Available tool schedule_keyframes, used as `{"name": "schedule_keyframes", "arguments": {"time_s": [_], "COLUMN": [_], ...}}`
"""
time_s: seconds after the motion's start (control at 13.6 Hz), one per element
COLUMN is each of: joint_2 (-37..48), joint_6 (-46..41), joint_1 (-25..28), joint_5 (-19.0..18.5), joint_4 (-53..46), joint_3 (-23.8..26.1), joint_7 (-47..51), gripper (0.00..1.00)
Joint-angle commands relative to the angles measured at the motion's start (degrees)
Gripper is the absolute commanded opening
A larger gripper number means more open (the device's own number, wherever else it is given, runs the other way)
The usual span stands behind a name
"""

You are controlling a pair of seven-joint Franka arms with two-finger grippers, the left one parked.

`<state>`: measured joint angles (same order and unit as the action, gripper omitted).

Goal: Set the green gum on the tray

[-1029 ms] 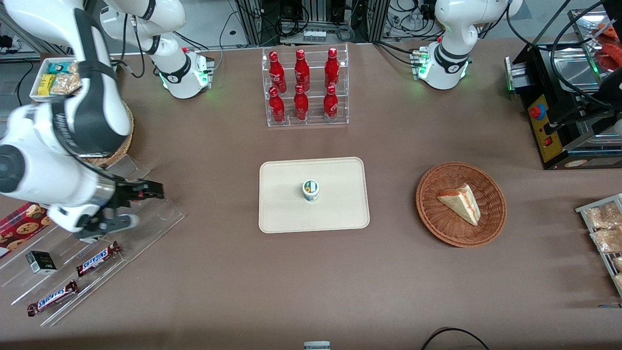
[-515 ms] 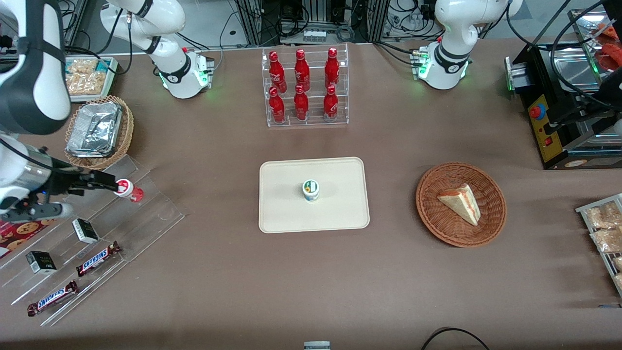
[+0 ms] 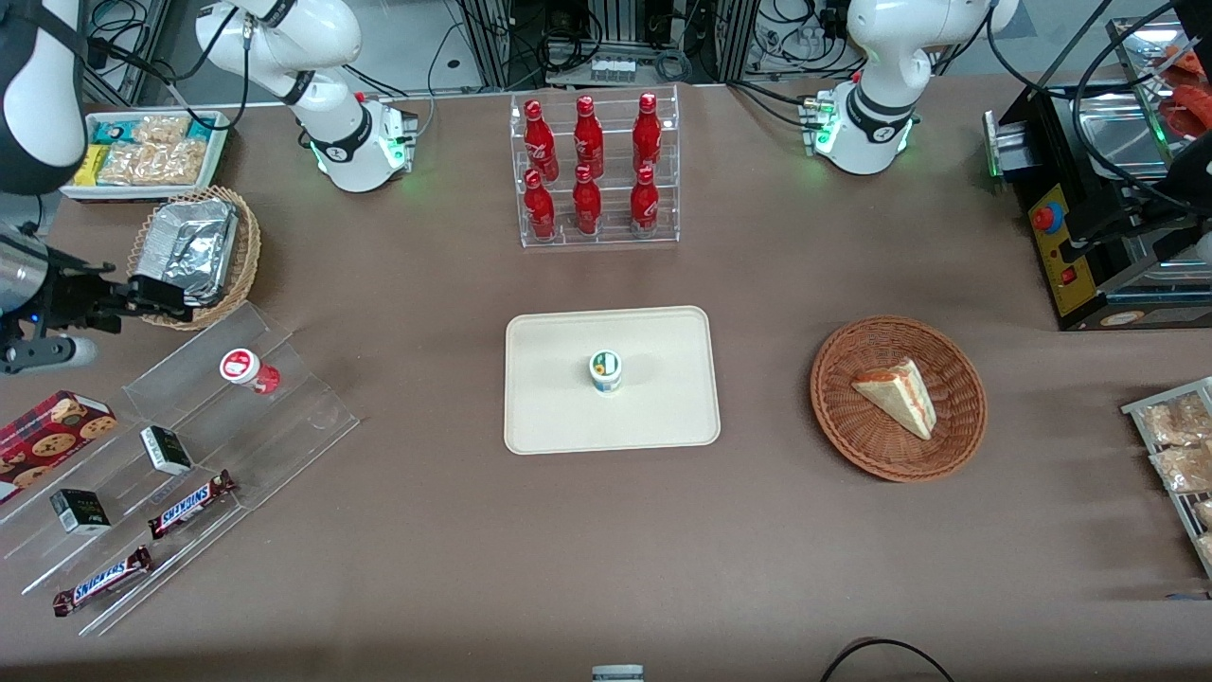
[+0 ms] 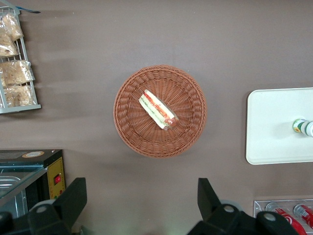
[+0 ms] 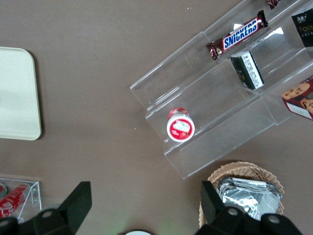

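The green gum, a small white bottle with a green-rimmed lid, stands upright near the middle of the cream tray. Both also show in the left wrist view, the gum on the tray. My right gripper is open and empty, far from the tray toward the working arm's end of the table, beside a wicker basket of foil. In the right wrist view the gripper has its fingers wide apart over bare table, with a corner of the tray in sight.
A red-lidded bottle stands on the clear tiered rack with Snickers bars and small dark boxes. The foil basket, a rack of red bottles and a wicker basket holding a sandwich are also on the table.
My right arm has drawn back from over the tiered rack, uncovering the red-lidded bottle and foil basket; the gripper now sits farther from the front camera. The gum has not moved.
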<state>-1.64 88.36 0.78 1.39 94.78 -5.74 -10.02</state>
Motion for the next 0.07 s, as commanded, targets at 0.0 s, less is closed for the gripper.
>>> {"name": "schedule_keyframes", "arguments": {"time_s": [0.0], "joint_2": [2.4], "joint_6": [-2.0], "joint_1": [-0.8], "joint_5": [-0.9], "joint_4": [1.7], "joint_3": [0.7], "joint_7": [-0.4], "gripper": [0.99]}}
